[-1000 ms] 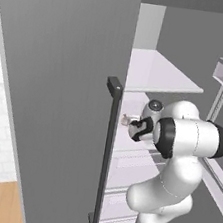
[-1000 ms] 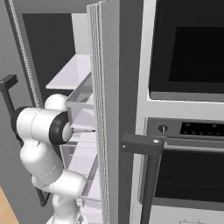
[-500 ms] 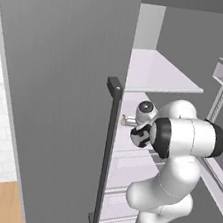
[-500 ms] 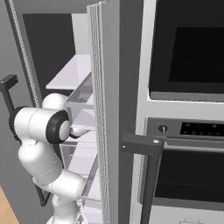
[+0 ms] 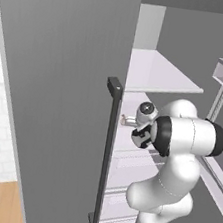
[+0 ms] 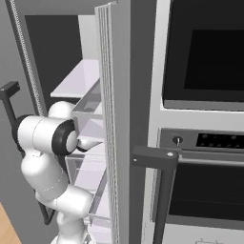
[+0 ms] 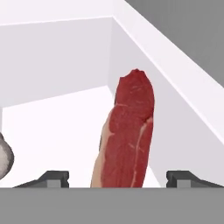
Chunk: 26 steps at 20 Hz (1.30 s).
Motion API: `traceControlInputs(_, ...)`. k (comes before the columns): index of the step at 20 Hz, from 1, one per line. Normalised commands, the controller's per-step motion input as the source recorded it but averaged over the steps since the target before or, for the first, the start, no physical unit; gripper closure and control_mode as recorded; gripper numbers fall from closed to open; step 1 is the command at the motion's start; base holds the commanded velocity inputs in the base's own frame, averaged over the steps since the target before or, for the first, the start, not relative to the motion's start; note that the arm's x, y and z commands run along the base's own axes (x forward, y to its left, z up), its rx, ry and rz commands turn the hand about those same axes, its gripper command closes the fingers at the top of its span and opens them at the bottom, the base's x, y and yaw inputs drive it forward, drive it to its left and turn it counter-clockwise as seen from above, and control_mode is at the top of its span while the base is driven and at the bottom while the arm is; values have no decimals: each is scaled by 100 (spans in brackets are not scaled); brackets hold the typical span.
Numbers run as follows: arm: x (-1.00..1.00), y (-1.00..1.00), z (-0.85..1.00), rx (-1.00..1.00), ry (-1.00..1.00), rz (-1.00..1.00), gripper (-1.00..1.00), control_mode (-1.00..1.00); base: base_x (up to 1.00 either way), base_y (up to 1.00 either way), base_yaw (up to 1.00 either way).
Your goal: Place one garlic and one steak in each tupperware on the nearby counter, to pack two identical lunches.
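A raw red steak (image 7: 127,135) with a pale fat edge lies on the white floor of a fridge shelf, running away from the hand along the right wall. My gripper (image 7: 118,177) is open, with its fingertips (image 7: 53,177) wide apart on either side of the steak's near end and not touching it. A pale lumpy garlic bulb (image 7: 3,158) is cut off by the left edge of the hand view. In the left base view the gripper (image 5: 127,120) reaches into the open fridge at mid height. The tupperware and the counter are out of view.
The fridge's grey door (image 5: 60,96) with its dark handle (image 5: 106,153) stands open close on the arm's left. The other door, with its shelves (image 6: 90,114), is on the right. A glass shelf (image 5: 159,72) sits above the hand. An oven stack (image 6: 205,143) lies further right.
The arm has reached a little deeper into the fridge, and the hand has shifted slightly down. The gripper has stayed open.
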Motion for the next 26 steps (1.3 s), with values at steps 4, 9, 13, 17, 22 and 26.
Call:
traceControlInputs(4, -14, 0, -6, 0, 0, 0, 100, -100, 0, 0, 0)
traceControlInputs(9, -8, 0, -1, 0, 1, 0, 100, -100, 0, 0, 0)
traceControlInputs(13, -10, 0, 0, 0, 0, 0, 100, -100, 0, 0, 0)
traceControlInputs(17, -46, -2, 0, 0, -4, 0, 100, -100, 0, 0, 0)
traceControlInputs(22, -86, -4, 7, 0, -14, 0, 100, -100, 0, 0, 0)
traceControlInputs(26, -62, -7, 77, 0, 0, 9, 100, -100, 0, 0, 0)
